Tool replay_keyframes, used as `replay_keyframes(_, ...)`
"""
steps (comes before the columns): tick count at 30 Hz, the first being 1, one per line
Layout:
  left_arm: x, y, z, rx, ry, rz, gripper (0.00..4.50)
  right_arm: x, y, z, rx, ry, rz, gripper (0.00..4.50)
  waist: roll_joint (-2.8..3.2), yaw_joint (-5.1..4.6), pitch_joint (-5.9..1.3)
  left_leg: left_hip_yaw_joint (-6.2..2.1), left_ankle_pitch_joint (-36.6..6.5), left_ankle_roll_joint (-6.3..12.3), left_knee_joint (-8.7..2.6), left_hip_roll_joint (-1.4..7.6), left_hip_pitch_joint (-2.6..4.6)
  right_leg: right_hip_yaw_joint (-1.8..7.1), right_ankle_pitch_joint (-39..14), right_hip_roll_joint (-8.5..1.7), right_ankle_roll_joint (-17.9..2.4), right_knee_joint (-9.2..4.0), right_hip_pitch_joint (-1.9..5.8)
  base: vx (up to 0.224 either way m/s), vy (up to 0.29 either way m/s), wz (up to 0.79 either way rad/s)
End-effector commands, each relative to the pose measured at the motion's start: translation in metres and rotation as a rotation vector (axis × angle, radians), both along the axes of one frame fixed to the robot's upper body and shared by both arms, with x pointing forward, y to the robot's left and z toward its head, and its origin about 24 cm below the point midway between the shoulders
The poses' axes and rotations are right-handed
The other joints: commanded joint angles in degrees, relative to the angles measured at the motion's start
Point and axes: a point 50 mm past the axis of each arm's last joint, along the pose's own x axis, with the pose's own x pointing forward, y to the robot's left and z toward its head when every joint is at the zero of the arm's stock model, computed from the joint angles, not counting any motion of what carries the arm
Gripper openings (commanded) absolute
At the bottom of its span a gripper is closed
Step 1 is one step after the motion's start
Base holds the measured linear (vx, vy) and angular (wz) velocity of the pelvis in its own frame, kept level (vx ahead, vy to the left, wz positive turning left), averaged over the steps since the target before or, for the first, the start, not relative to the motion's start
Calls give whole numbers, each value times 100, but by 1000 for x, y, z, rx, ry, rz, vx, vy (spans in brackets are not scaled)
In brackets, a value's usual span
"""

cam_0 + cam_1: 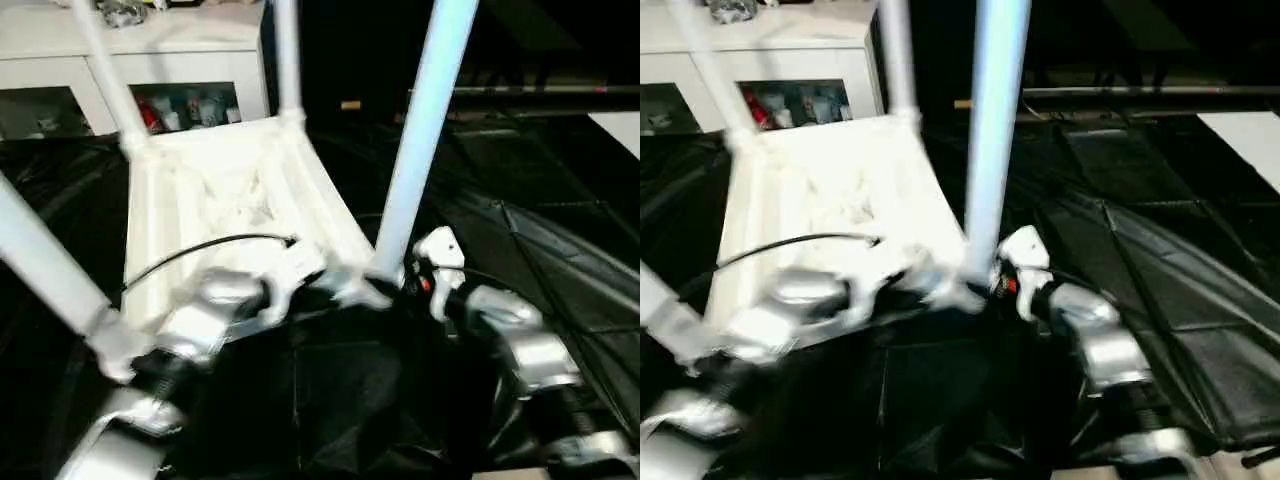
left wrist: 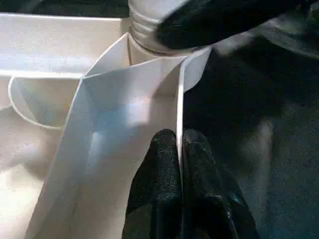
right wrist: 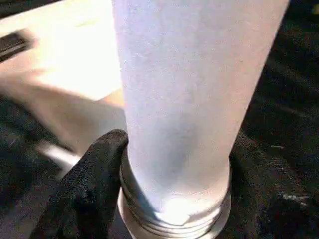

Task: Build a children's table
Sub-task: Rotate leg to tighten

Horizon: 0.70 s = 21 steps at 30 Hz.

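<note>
— While the head views look down, where is the table top [image 1: 225, 200]?
— Upside down at centre left of the frame on black sheeting [image 1: 560, 250], legs rising; the nearest leg [image 1: 420, 140] stands right of centre, a white cabinet [image 1: 130, 50] at upper left.
— And the left wrist view?
— The left hand [image 2: 180, 144] is pinched closed on a thin wall of the top's ribbed underside.
— The right wrist view?
— The right hand [image 3: 174, 159] has a black finger [image 3: 94, 184] on each side of that leg's threaded base, clasping it.
</note>
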Motion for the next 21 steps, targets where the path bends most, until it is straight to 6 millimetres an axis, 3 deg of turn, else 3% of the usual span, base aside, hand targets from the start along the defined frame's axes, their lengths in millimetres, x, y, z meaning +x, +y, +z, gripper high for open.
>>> replay_keyframes(1,3,-14,-5,-47,19,103,0,-2,3,-24,-51,93,-181,270,-126,38,-329,-166,-838,300,-445,418,18,263,-1429,-438,-1336,-483,205,0,0,0)
replay_keyframes(4,5,-27,-5,-35,4,121,0,-1,14,-28,-76,99,-248,270,-144,26,-346,-167,-857,316,-440,397,10,256,-1432,-434,-1308,-491,225,0,0,0)
replay_keyframes(7,2,-35,-8,9,-26,83,0,-3,30,-26,-27,89,-191,270,-130,48,-347,-172,-889,405,-448,407,0,256,-1355,-438,-1270,-498,235,0,0,0)
replay_keyframes(8,2,-35,-8,12,-29,75,0,-4,32,-24,1,77,-173,326,-128,50,-341,-175,-921,416,-457,412,-1,251,-1374,-435,-1261,-503,230,0,0,0)
replay_keyframes(11,1,-33,-8,20,-60,51,0,-4,33,-17,46,38,-135,340,-137,58,-339,-177,-1120,403,-465,426,12,259,-1562,-451,-1206,-530,223,0,0,0)
replay_keyframes(15,0,-24,-8,15,-63,4,0,-3,23,-1,52,-33,-46,381,-149,46,-324,-188,-1279,398,-482,429,5,252,-1764,-450,-1187,-545,227,0,0,0)
replay_keyframes(21,-8,-8,-5,-29,-24,-132,0,-17,-5,18,1,-29,219,381,-173,86,-308,-180,-1234,522,-482,438,-4,269,-1891,-458,-1111,-561,226,0,0,0)
